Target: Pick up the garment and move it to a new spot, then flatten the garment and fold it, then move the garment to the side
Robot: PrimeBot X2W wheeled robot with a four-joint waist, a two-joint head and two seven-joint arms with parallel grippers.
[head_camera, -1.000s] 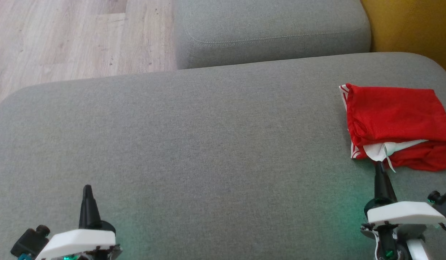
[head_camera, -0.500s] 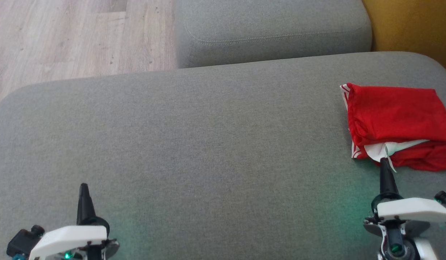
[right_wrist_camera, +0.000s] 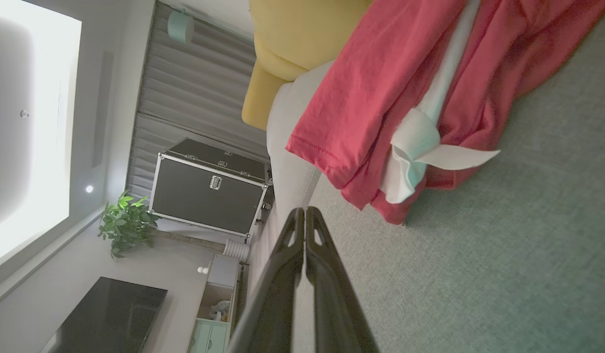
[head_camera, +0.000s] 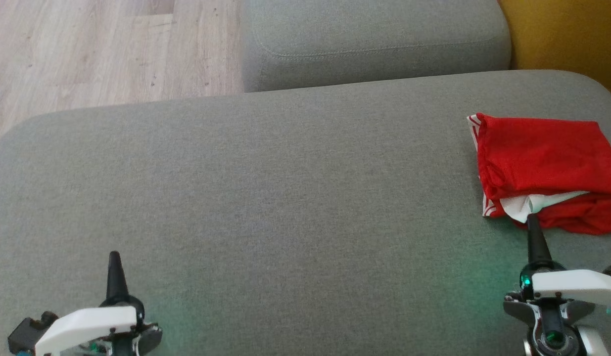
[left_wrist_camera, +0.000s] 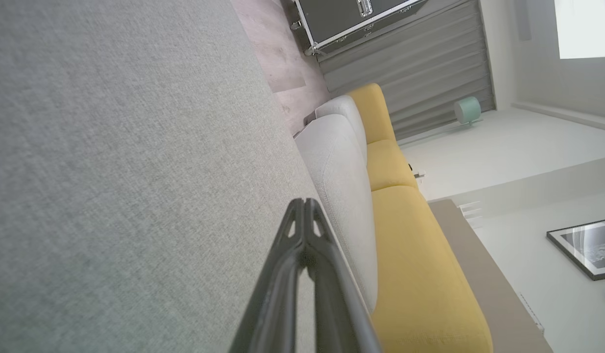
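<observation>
The right gripper [head_camera: 532, 220] has its two dark fingers pressed together, tip against tip, and it holds nothing. In the right wrist view the closed fingertips [right_wrist_camera: 303, 215] stand just beside the near edge of the garment [right_wrist_camera: 380, 88], with a little grey fabric between them, so they do not grip the cloth. In the head view the tip points at the white part [head_camera: 530, 203] that comes out from between the red layers.

The left gripper [head_camera: 114, 258] is also fully closed and empty. It is at the lower left, well apart from the garment, over the bare grey seat cushion [head_camera: 285, 198].

The garment [head_camera: 542, 158] is red with white trim. It lies folded in a compact, roughly rectangular pile at the right end of the cushion, and its right edge runs out of the head view. Beyond the seat are a second grey cushion [head_camera: 374, 44], the wooden floor [head_camera: 87, 49] at the upper left and a yellow sofa [head_camera: 567, 34] at the upper right.
</observation>
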